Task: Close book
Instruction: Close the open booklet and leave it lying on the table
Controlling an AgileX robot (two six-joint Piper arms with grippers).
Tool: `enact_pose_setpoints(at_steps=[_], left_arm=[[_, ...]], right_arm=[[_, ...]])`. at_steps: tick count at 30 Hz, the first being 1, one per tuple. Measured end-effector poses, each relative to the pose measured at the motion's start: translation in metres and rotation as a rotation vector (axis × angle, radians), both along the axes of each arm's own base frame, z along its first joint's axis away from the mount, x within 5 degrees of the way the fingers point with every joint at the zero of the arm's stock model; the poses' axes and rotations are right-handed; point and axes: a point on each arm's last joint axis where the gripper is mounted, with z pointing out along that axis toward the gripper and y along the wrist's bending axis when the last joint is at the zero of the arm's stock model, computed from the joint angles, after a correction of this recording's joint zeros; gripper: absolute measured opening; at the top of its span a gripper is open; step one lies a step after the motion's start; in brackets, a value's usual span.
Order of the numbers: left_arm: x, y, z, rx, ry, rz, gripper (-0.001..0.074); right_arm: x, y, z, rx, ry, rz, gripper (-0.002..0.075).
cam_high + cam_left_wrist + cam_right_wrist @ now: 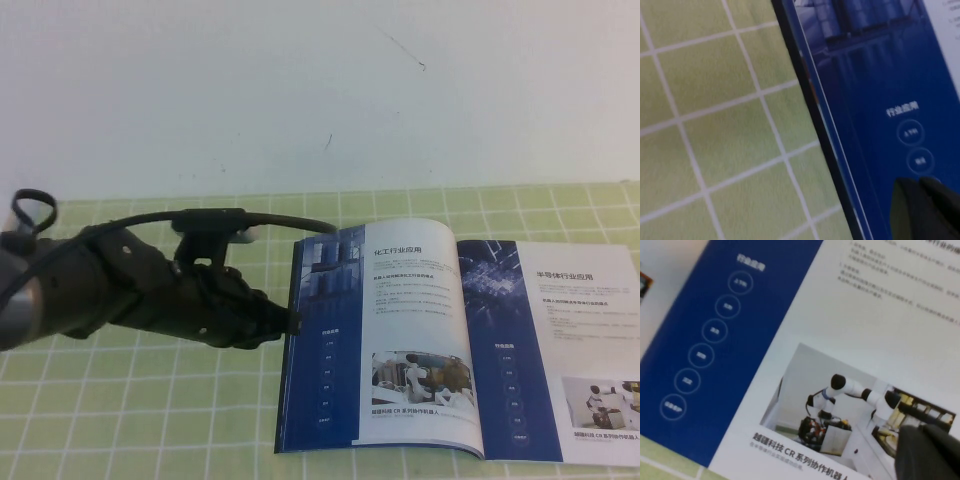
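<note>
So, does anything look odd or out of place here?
Only the book: its left-hand page bows upward near the spine. The left gripper is at its left edge, the right gripper above a page.

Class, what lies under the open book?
Green checked cloth shows around the book; what lies beneath it is hidden. Left gripper sits at its left edge; right gripper hovers over it.

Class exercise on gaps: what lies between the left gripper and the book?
Nothing; high view shows left gripper at book's edge; right gripper over its page.
</note>
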Motion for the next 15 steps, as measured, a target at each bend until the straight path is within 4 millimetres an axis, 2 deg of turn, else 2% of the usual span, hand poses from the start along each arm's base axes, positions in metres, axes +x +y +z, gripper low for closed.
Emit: enact_pose_setpoints(at_steps=[8,12,15], left_arm=[[0.025,-0.015,-0.026,0.024,0.027,-0.002,-0.0003],[0.031,-0.015,-0.036,0.037,0.028,0.015,-0.0003],[0.033,-0.015,-0.042,0.048,0.028,0.027,-0.0003]], right_arm=[[0.010,-0.002,-0.042,-0.017,0.128,-0.001,-0.0003],[0.011,-0.002,-0.056,-0.017,0.178,0.003,-0.0003],[0.013,-0.002,-0.057,-0.020,0.182,0.011,-0.0003]])
